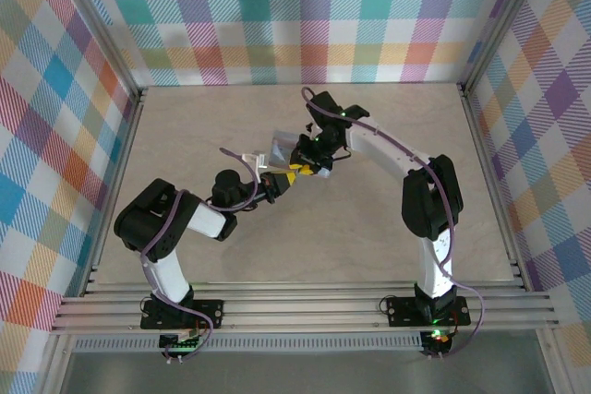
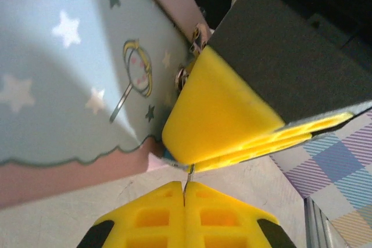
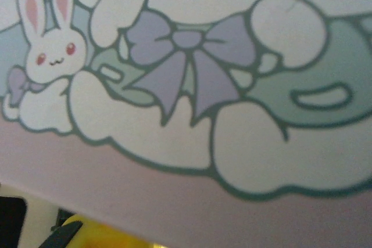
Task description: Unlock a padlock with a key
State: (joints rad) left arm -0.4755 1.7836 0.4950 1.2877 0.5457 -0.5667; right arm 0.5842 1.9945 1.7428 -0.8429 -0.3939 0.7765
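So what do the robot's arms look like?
The left arm and right arm are white tubes with chunky black joints. A purple cable loops along each. The fingers are bright yellow blocks with square hollows.

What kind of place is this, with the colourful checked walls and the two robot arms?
Probably a robot test booth, not a home. The left arm and right arm are bolted to metal rails at the edge of a pale table, and checked cloth walls close it in on three sides.
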